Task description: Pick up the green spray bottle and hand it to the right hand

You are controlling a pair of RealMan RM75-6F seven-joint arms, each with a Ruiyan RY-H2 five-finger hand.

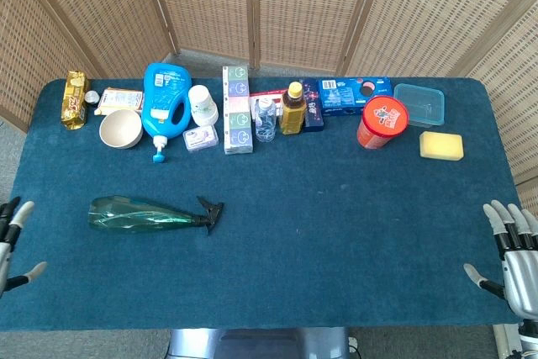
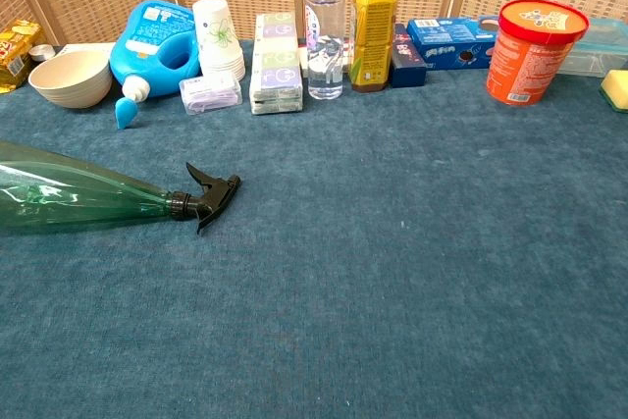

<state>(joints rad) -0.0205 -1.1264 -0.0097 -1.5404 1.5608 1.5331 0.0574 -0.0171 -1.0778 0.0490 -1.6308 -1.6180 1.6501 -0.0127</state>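
The green spray bottle lies on its side on the near-left part of the table, black nozzle pointing right. The left hand hovers at the near-left edge, fingers spread, holding nothing. The right hand hovers at the near-right edge, likewise spread and empty, well apart from the bottle.

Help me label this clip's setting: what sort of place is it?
Probably a staged indoor test setup, not a home: a table under blue cloth, wicker screens behind it, and assorted groceries lined up along the far edge beside a blue detergent jug.
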